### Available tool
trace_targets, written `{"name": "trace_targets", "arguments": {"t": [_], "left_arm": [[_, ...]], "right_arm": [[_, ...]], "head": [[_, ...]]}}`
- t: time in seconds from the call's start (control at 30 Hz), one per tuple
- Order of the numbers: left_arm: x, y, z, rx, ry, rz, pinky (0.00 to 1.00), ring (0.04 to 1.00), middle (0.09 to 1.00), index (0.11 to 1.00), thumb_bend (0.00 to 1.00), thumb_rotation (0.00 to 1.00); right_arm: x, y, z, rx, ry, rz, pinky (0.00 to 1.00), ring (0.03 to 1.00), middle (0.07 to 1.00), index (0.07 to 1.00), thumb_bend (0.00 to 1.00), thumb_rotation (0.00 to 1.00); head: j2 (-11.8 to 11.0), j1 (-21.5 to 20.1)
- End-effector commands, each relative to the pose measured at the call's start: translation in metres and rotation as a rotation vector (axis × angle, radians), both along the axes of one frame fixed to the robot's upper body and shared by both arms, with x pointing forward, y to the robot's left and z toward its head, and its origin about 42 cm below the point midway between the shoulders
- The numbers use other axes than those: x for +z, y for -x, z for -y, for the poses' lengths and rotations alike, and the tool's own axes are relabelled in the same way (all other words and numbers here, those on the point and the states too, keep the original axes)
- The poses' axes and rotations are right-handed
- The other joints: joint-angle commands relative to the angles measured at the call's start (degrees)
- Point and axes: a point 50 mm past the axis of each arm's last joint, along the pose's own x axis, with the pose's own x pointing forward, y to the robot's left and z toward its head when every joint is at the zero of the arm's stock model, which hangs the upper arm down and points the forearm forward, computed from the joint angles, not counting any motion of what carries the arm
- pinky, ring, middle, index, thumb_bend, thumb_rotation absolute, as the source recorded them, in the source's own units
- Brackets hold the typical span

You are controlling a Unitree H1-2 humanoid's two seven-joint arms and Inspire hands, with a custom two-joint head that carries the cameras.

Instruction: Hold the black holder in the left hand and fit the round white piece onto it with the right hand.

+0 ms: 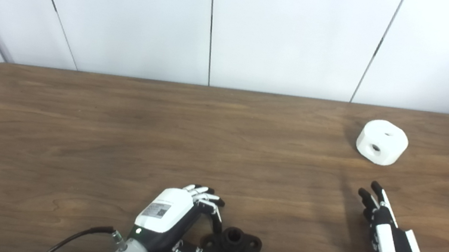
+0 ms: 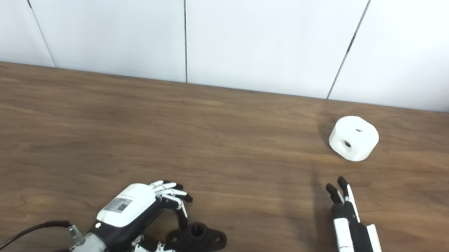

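Lying near the front edge of the counter [image 1: 77,124], the black holder [image 1: 237,242] is seen with its flanged long axis running left to right, collar up. It is bracketed by the left hand [image 1: 177,224], fingers [image 1: 207,204] curled above it and thumb below; a closed grip cannot be confirmed, and no lift is evident. The round white piece [image 1: 382,142] sits well apart, far right. It lies straight beyond the right hand [image 1: 387,240], whose fingers [image 1: 373,195] are extended, empty, pointing toward it. The right hand is judged nearer.

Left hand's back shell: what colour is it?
White, with a small grey label, on the left hand; fingers are black and white. Clearest in the left eye view.
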Motion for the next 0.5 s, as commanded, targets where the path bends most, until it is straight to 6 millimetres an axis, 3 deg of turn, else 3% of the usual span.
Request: {"name": "trace_targets", "arguments": {"t": [0.0,0.27,0.47], "left_arm": [[-0.023,0.010,-0.004,-0.003,-0.072,-0.094,0.92,0.904,0.812,0.489,0.52,0.05],[-0.022,0.012,-0.013,-0.011,-0.074,-0.084,0.90,0.897,0.807,0.489,0.51,0.05],[-0.020,0.012,-0.017,-0.005,-0.071,-0.101,0.91,0.900,0.812,0.489,0.51,0.05]], "right_arm": [[0.018,-0.003,0.007,-0.005,0.036,0.056,1.00,0.974,0.943,1.000,0.66,0.92],[0.038,-0.014,0.017,-0.049,0.070,0.093,1.00,0.984,0.964,1.000,0.70,0.61],[0.066,-0.034,0.029,-0.090,0.205,0.142,1.00,0.993,0.964,1.000,0.75,0.52]], "head": [[-0.1,-0.5],[0.0,-5.6],[-0.2,-7.9]]}}
